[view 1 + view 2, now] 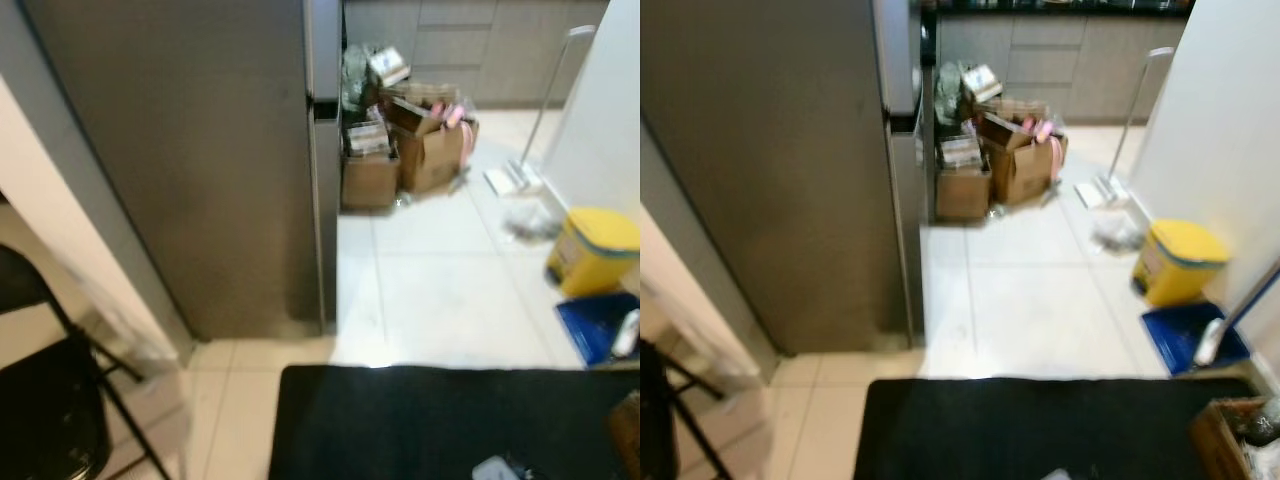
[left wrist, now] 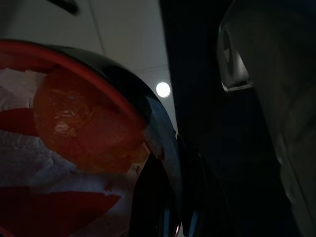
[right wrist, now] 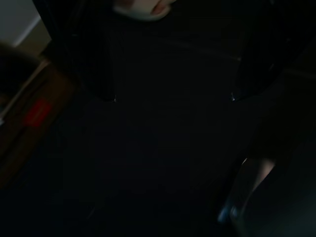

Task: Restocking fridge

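The fridge (image 1: 200, 170) stands ahead and to the robot's left, doors shut, its tall side face turned toward the robot and its front facing the cardboard boxes (image 1: 400, 150) beyond it. The left wrist view shows a red-rimmed bowl (image 2: 89, 128) of wrapped orange food close against that arm, so the left seems nearer. Whether either pincer is open or closed cannot be told.

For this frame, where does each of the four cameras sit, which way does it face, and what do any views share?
Left eye view: on the head, facing forward and down at the grey fridge, cardboard boxes and yellow bin.
Right eye view: beside it, the same scene; both share the black mat.
Left wrist view: on the left wrist, close against a red-rimmed container.
Right wrist view: on the right wrist, very dark; little can be made out.
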